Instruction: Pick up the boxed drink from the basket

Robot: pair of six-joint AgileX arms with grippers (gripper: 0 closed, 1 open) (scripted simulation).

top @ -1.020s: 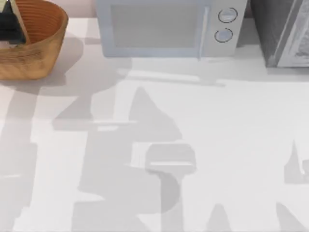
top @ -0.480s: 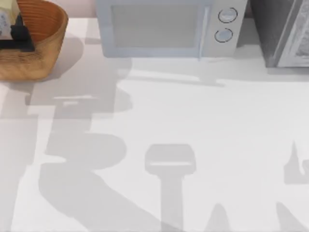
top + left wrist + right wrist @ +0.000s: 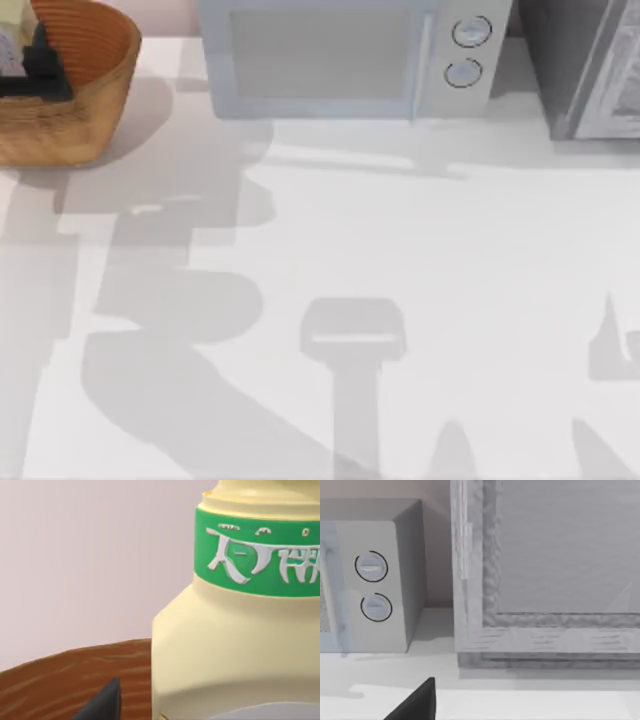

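Observation:
The basket [image 3: 95,90], a round orange-brown wicker bowl, stands at the table's far left corner. The boxed drink [image 3: 13,42] sits inside it as a pale patch at the frame edge. Up close in the left wrist view the boxed drink [image 3: 235,645] is cream-yellow with a green band of white print. My left gripper [image 3: 40,68] reaches down into the basket right beside the drink. Its dark fingertip [image 3: 102,702] stands a small gap off the drink's side above the basket's brown inside [image 3: 55,680]; it looks open. My right gripper's fingertip [image 3: 417,700] hangs above the table at the far right.
A pale microwave [image 3: 340,55] with two round knobs stands along the back edge, right of the basket. A grey cabinet [image 3: 590,65] fills the back right corner and shows large as the cabinet [image 3: 555,570] in the right wrist view. Arm shadows cross the white tabletop.
The left gripper has shifted inside the basket, uncovering the pale drink beside it. The arm's shadow swung toward the table's left front. Over the last half second almost nothing moved.

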